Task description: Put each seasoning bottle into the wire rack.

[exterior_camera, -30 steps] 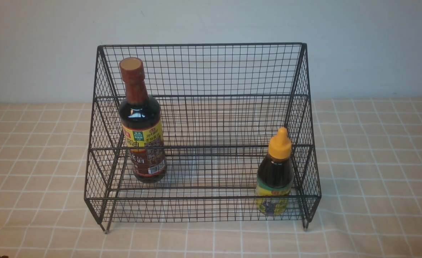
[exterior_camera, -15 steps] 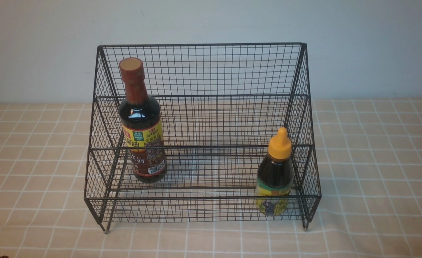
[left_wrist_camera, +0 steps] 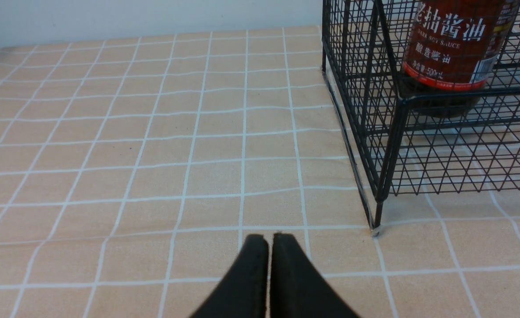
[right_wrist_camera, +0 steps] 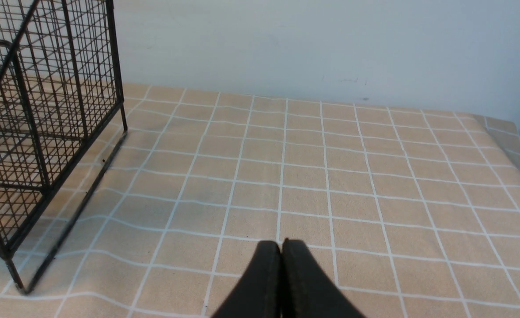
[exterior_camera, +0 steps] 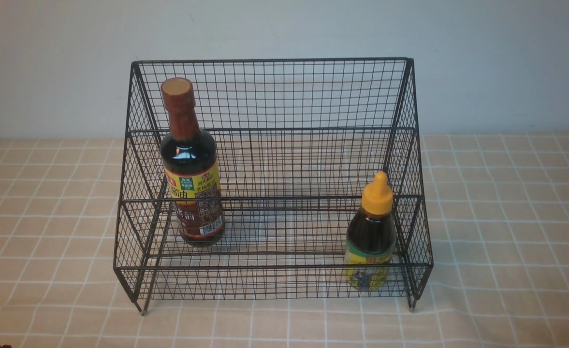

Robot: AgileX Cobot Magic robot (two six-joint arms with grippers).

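The black wire rack [exterior_camera: 274, 94] stands mid-table in the front view. Inside it, at the left, the tall seasoning bottle [exterior_camera: 191, 169] with a red-brown neck stands upright. The shorter seasoning bottle [exterior_camera: 370, 234] with a pointed yellow cap stands upright at the rack's front right corner. Neither arm shows in the front view. My left gripper [left_wrist_camera: 270, 238] is shut and empty over the cloth, short of the rack's corner leg [left_wrist_camera: 385, 176], with the tall bottle's red label [left_wrist_camera: 454, 44] behind the mesh. My right gripper [right_wrist_camera: 281, 244] is shut and empty, off to the side of the rack [right_wrist_camera: 43, 132].
A beige checked tablecloth [exterior_camera: 506, 217] covers the table. A pale wall [exterior_camera: 284, 29] runs close behind the rack. In the right wrist view the cloth drops off at the table's right edge [right_wrist_camera: 514, 145].
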